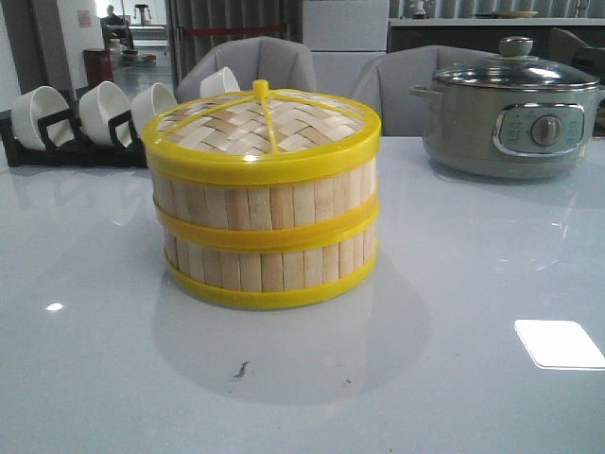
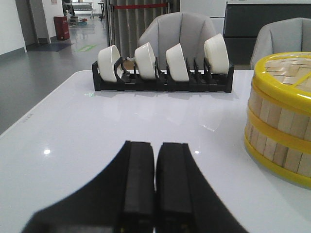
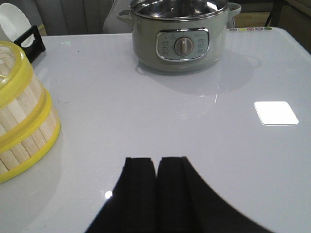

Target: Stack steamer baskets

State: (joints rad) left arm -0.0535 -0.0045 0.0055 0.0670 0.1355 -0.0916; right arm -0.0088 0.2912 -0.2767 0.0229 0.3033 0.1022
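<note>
The two round bamboo-slat steamer baskets with yellow rims [image 1: 265, 241] sit stacked mid-table under the flat woven-bamboo lid [image 1: 260, 123], contents hidden. My left gripper [image 2: 155, 184] and right gripper [image 3: 156, 194] are both clenched, holding nothing, apart from the stack.

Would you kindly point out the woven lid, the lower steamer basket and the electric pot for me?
woven lid [image 1: 260, 123], front view, on its woven bamboo top.
lower steamer basket [image 1: 269, 268], front view, on its front slats.
electric pot [image 1: 515, 118], front view, on its control panel.
</note>
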